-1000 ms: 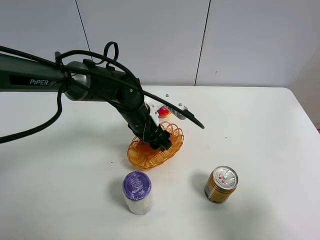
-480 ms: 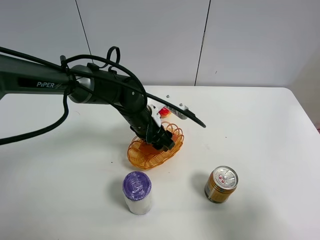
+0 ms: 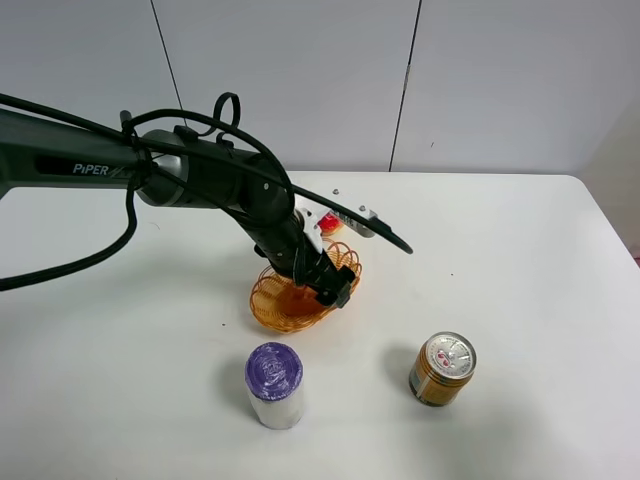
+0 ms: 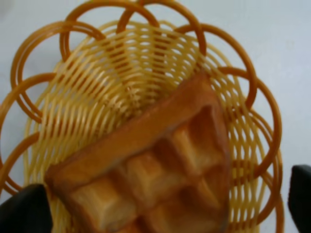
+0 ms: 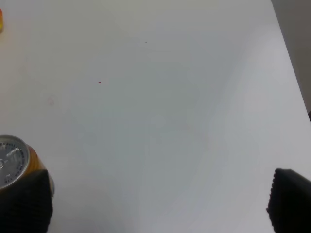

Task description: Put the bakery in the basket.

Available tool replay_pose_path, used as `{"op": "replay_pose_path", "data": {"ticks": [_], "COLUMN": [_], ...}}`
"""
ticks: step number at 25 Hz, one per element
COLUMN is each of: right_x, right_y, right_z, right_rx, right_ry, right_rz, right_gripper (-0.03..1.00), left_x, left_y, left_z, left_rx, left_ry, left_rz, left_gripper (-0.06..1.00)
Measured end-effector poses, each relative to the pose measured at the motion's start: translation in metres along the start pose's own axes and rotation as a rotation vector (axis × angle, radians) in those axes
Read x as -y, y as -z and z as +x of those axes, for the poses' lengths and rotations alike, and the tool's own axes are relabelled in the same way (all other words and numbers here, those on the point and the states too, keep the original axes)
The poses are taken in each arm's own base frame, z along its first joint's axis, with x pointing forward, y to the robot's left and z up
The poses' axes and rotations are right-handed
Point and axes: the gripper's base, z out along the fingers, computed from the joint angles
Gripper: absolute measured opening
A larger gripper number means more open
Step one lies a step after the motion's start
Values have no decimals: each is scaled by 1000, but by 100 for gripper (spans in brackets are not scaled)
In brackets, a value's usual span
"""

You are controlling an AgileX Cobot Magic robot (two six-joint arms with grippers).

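Note:
The bakery [image 4: 150, 165], an orange-brown waffle wedge with square dents, lies inside the wicker basket [image 4: 121, 63] in the left wrist view. In the high view the basket [image 3: 272, 305] sits mid-table and my left gripper [image 3: 335, 290] hangs low over its right part, hiding the waffle. The left gripper [image 4: 163, 213] is open, with its dark fingertips [image 4: 24, 211] spread to either side of the waffle. My right gripper [image 5: 155, 204] is open and empty over bare table; it is out of the high view.
A red-blue-yellow ball [image 3: 327, 222] lies just behind the basket, under the arm's cable. A purple-topped can [image 3: 274, 384] stands in front of the basket. A gold can [image 3: 442, 368] stands front right and also shows in the right wrist view [image 5: 14, 167].
My left gripper has shifted slightly right and down over the basket. The basket has nudged a little to the left. The cans have not moved.

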Motion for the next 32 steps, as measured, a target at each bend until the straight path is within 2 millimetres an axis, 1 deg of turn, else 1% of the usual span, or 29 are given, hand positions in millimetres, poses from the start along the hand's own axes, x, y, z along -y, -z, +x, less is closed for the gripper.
{"op": "replay_pose_path", "data": {"ticks": [3,5,6,8,11,12,13,14,15,16,18,19,20,22,23,26,27,30,32], "right_x": [0,0,0,0,0,0,0,0,0,0,0,0,0,0,0,0,0,0,0], "right_y": [0,0,0,0,0,0,0,0,0,0,0,0,0,0,0,0,0,0,0], "right_z": [0,0,0,0,0,0,0,0,0,0,0,0,0,0,0,0,0,0,0], "right_rx": [0,0,0,0,0,0,0,0,0,0,0,0,0,0,0,0,0,0,0], "right_ry": [0,0,0,0,0,0,0,0,0,0,0,0,0,0,0,0,0,0,0], "right_rz": [0,0,0,0,0,0,0,0,0,0,0,0,0,0,0,0,0,0,0], "right_gripper": [88,88,88,88,88,88,88,88,88,88,88,88,88,88,88,88,88,88,88], "left_x": [0,0,1,-2,-13,-19,-19,-26,-34,-49,-61,-68,-73,-82,-85,-87,-84,-76,-62], "left_y": [1,6,12,31,73,90,90,111,127,163,203,220,243,275,296,337,351,373,382], "left_z": [-1,-3,-6,-15,-28,-32,-32,-35,-36,-36,-31,-27,-21,-9,0,29,44,85,117], "left_rx": [7,23,42,101,220,260,260,308,342,417,486,506,539,574,603,658,681,718,748], "left_ry": [49,70,73,80,105,114,114,122,131,157,174,181,185,211,230,275,290,343,389], "left_rz": [-1,-1,-3,-10,-36,-54,-54,-78,-104,-155,-210,-241,-277,-332,-366,-439,-469,-533,-558], "left_gripper": [99,99,99,99,99,99,99,99,99,99,99,99,99,99,99,99,99,99,99]}}
